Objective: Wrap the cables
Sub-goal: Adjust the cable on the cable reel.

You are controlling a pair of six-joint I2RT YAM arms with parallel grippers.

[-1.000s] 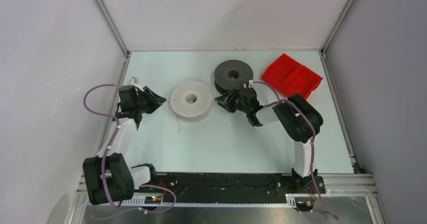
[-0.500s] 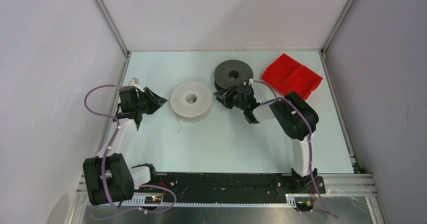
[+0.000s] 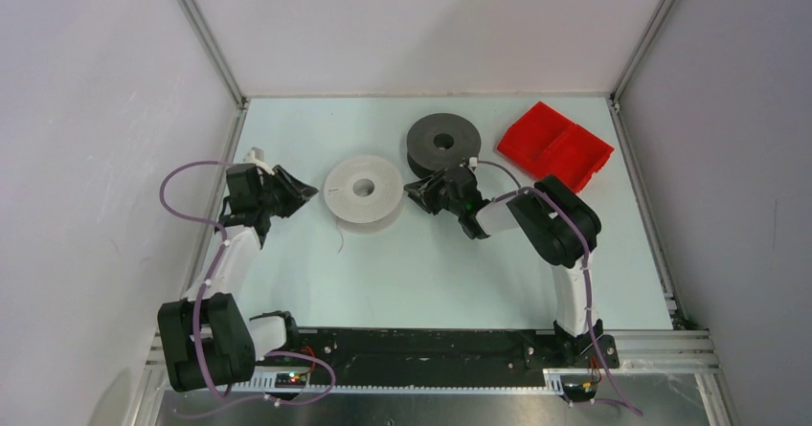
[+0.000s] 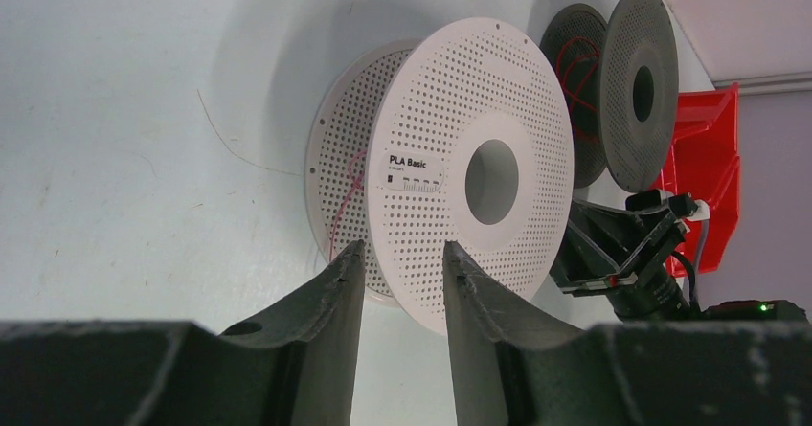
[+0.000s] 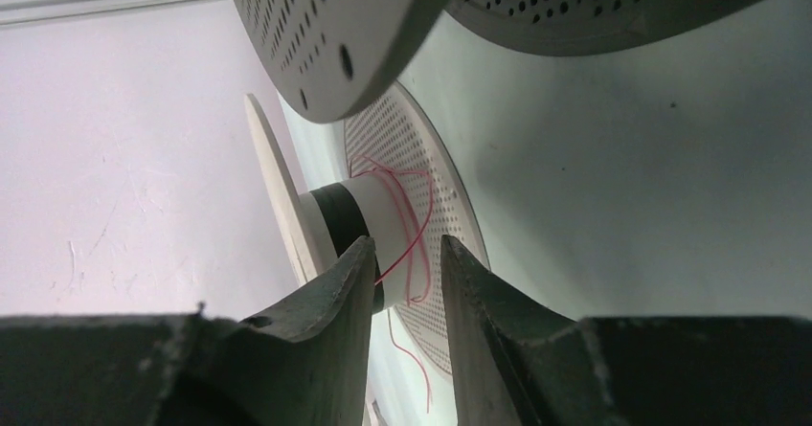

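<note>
Two flanged spools are lying flat on the desk [image 3: 431, 273]: the white spool [image 3: 363, 189] is sitting near the middle, and the dark grey spool [image 3: 443, 143] is resting just behind it to the right, near a red bin [image 3: 555, 146].

The left claw [image 3: 308, 193] is hovering well above the desk just beside the white spool's left rim, pointing at it with a sliver of desk showing between them. In the left wrist view its fingers [image 4: 335, 282] are standing slightly parted and released, with nothing between them, and the spool is filling the view straight ahead. A thin red strand [image 4: 343, 206] is running across the core between that spool's flanges. A loose pale strand [image 4: 230, 144] is trailing over the desk beside the spool.

The right claw [image 3: 413, 192] is reaching in where the two spools come close, just beside the white spool's right rim and at the dark grey spool's near edge. Its fingers [image 5: 326, 302] are standing narrowly apart, clamping nothing. In the right wrist view the dark grey flange is looming close overhead. Red loops [image 5: 407, 211] are winding round the white spool's hub just beyond the fingertips. Whether those loops are touching the fingers, I cannot tell.
</note>
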